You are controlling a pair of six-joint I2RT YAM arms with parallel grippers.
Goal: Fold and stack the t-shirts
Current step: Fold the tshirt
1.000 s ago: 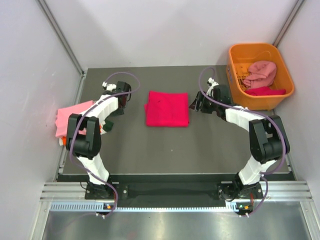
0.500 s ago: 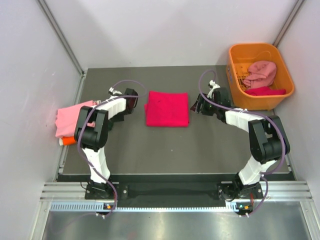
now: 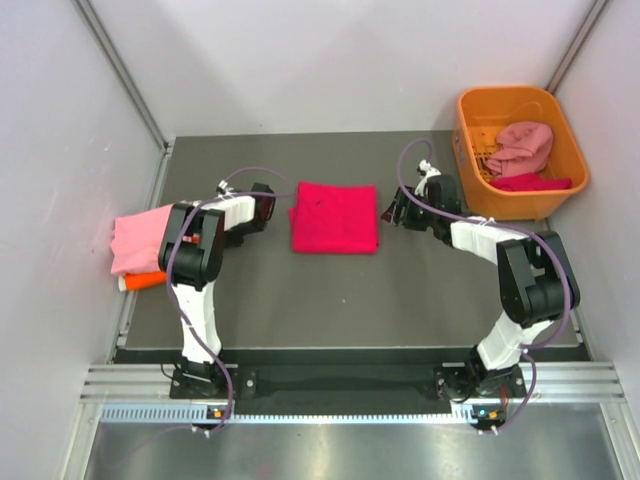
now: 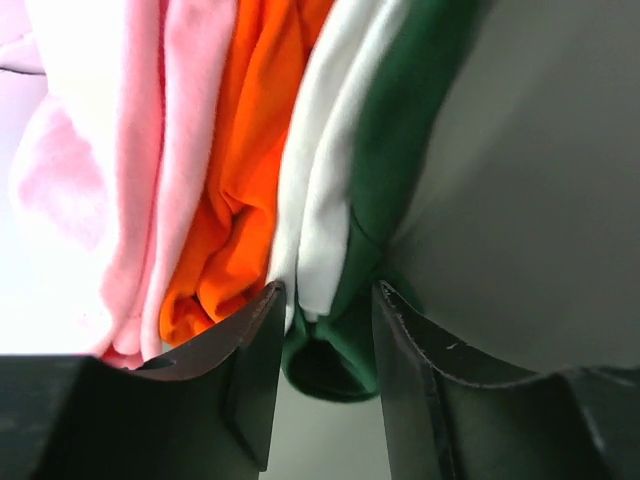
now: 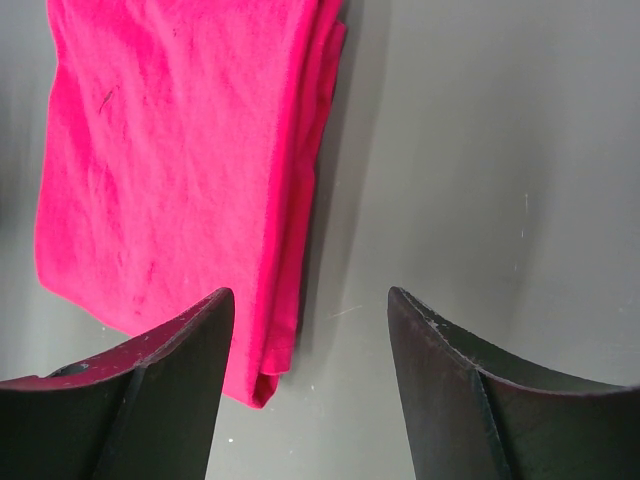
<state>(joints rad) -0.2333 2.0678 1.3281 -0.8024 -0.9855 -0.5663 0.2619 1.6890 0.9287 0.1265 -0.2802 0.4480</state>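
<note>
A folded crimson-pink t-shirt lies flat mid-table; its right edge shows in the right wrist view. A stack of folded t-shirts sits at the table's left edge. Edge-on it shows light pink, orange, white and dark green layers. My left gripper is low beside the stack, partly open, with the green shirt's folded corner between its fingertips; in the top view they are hidden under the arm. My right gripper is open and empty, just right of the crimson shirt.
An orange plastic basket stands at the back right, holding a dusty pink shirt and a crimson cloth. Grey walls close in on the left, the back and the right. A metal rail runs along the table's near edge.
The left arm's elbow has swung right and its wrist has shifted slightly right and nearer, uncovering more of the orange layer. The stack, the crimson shirt and the right arm have stayed put.
</note>
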